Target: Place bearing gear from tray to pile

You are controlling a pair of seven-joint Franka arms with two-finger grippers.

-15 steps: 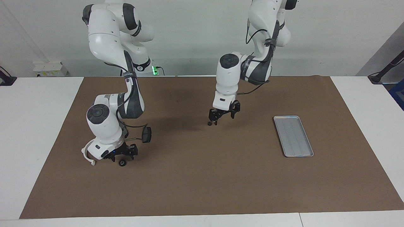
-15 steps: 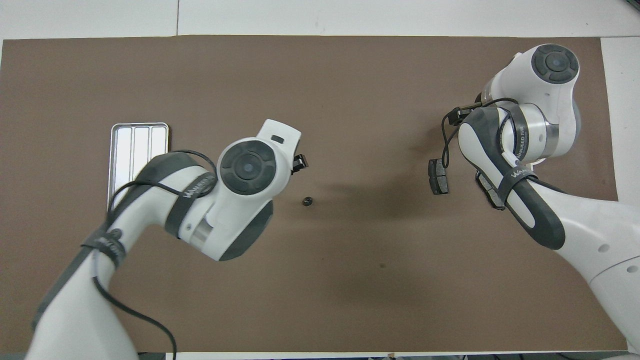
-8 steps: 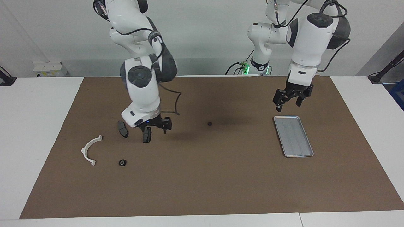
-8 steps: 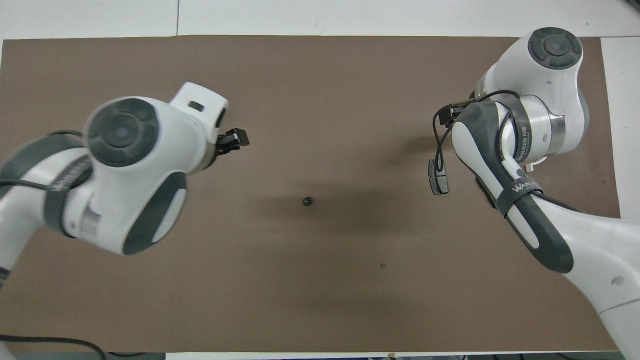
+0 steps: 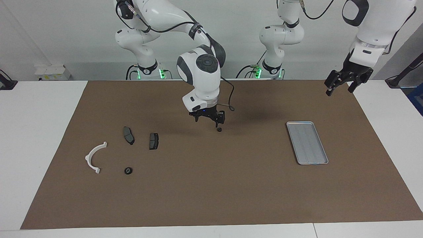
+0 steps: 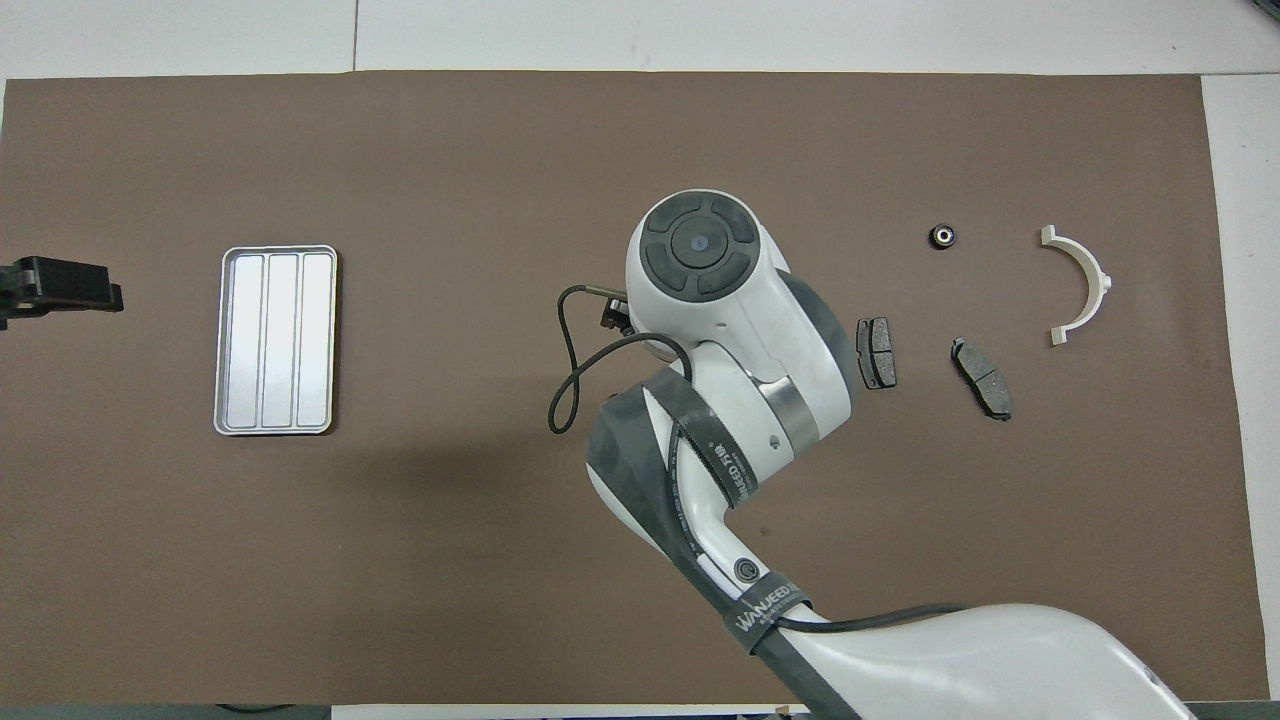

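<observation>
The right gripper (image 5: pixel 209 118) hangs low over the middle of the brown mat (image 5: pixel 211 198), fingers spread and empty, with the small dark gear (image 5: pixel 219 129) lying on the mat just beside and below its tips, toward the left arm's end. That gear is off the tray (image 5: pixel 307 142), which sits bare toward the left arm's end. The pile, 1 white arc (image 5: pixel 94 157), 2 dark pads (image 5: pixel 128 135) and 1 round bearing part (image 5: pixel 128 170), lies toward the right arm's end. The left gripper (image 5: pixel 343 82) waits raised and spread above the middle of the mat's left edge, so the right arm seems better placed.
</observation>
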